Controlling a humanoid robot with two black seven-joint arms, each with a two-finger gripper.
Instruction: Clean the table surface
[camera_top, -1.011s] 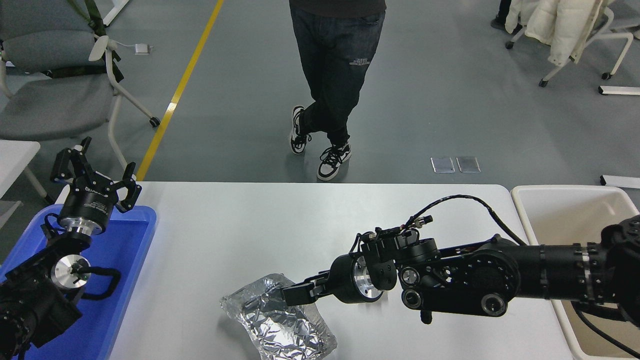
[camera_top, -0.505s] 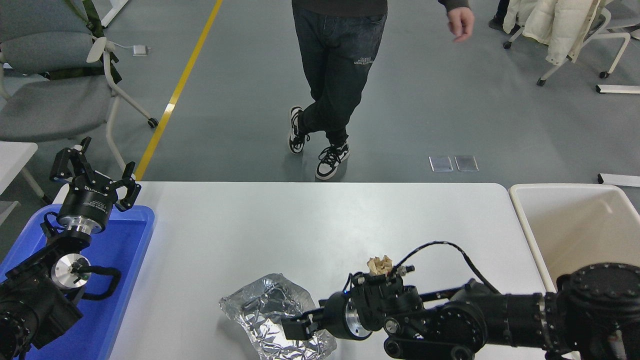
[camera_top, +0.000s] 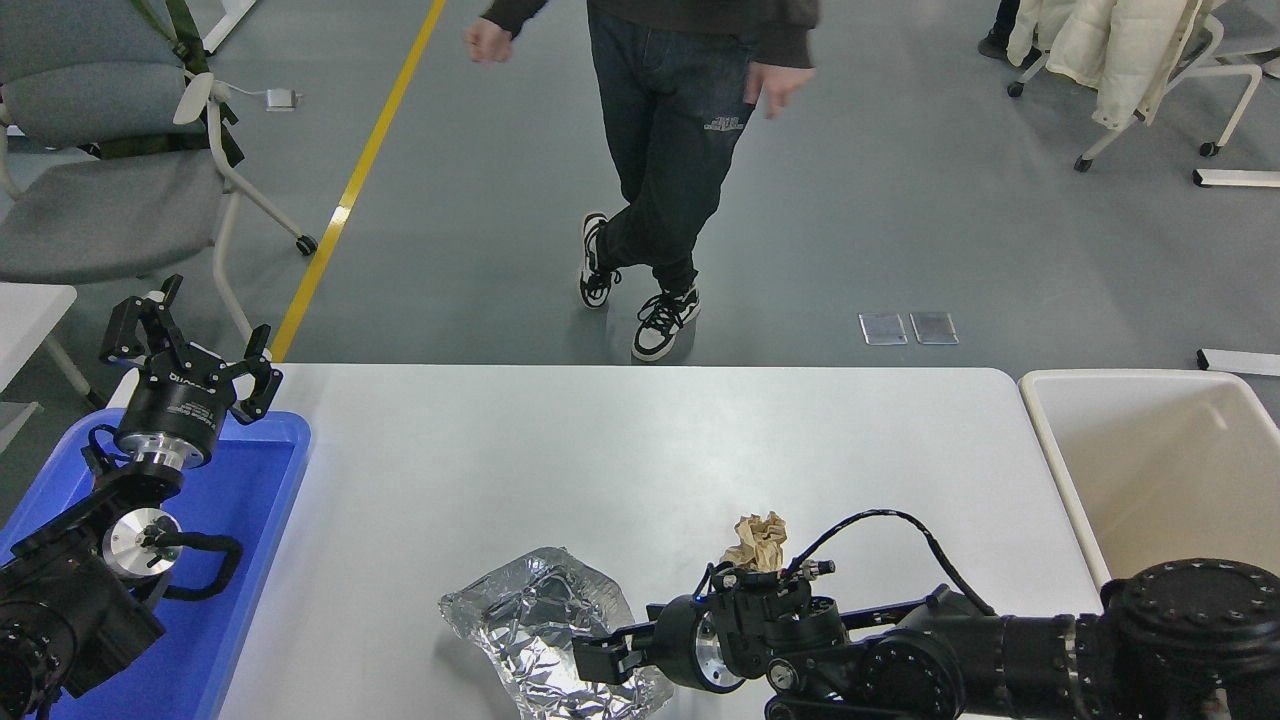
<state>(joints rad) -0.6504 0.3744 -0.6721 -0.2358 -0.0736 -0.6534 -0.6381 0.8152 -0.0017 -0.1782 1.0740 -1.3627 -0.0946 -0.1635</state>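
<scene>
Right claw dropped low onto the crumpled foil near the white surface's front edge, fingers looking clamped on its rim. Uncovered a brown paper wad too. Left claw parked, spread apart.

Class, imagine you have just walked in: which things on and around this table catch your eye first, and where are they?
A crumpled foil sheet shines at the white table's near edge, with the right gripper at it. A crumpled brown paper ball sits just behind the arm. A blue tray lies left, a beige tub right.
</scene>
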